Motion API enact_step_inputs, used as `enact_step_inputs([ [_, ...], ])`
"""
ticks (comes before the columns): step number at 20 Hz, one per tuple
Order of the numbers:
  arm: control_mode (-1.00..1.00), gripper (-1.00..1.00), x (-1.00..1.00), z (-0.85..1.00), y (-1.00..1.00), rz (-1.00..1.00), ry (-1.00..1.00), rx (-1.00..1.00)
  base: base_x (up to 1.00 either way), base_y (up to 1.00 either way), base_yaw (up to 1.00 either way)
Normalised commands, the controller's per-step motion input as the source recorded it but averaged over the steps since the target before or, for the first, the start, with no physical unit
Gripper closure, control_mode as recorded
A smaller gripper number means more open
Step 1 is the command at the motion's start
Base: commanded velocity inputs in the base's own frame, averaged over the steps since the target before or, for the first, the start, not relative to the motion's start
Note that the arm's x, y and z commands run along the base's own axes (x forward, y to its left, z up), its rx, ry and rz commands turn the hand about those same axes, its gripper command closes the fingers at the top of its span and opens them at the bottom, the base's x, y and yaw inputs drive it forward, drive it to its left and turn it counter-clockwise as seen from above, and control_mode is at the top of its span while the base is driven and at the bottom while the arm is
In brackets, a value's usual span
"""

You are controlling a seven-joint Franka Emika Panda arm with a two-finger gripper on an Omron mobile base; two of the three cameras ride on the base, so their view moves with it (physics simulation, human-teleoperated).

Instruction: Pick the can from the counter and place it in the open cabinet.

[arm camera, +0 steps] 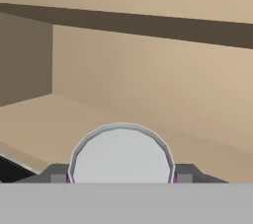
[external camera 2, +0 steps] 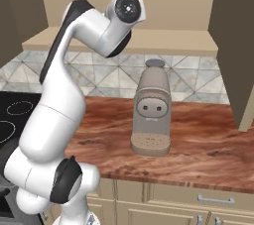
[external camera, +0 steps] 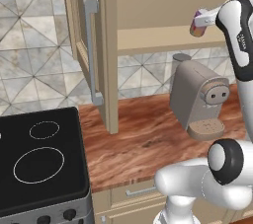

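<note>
Clamped in the claw (arm camera: 121, 176), can (arm camera: 121, 155) points silver top toward hand camera.

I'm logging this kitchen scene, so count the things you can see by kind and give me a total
Cans: 1, the can, held in the gripper
Coffee machines: 1, the coffee machine
Stovetops: 1, the stovetop
Open wall cabinets: 1, the open cabinet
Total: 4

Glossy wood-grain counter (external camera: 148, 144), matt tan wooden open cabinet (external camera: 163, 38), can (arm camera: 121, 153) with smooth silvery top.
</note>
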Motion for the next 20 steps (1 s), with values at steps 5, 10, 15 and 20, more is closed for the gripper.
enact_step_inputs([
  [5, -1.0, 1.0, 0.14, -0.15, 0.0, 0.0, 0.0, 0.0, 0.0, 0.0, 0.0],
  [10, -1.0, 1.0, 0.15, -0.12, 0.0, 0.0, 0.0, 0.0, 0.0, 0.0, 0.0],
  [15, -1.0, 1.0, 0.19, -0.09, 0.0, 0.0, 0.0, 0.0, 0.0, 0.0, 0.0],
  [20, -1.0, 1.0, 0.2, -0.11, 0.0, 0.0, 0.0, 0.0, 0.0, 0.0, 0.0],
])
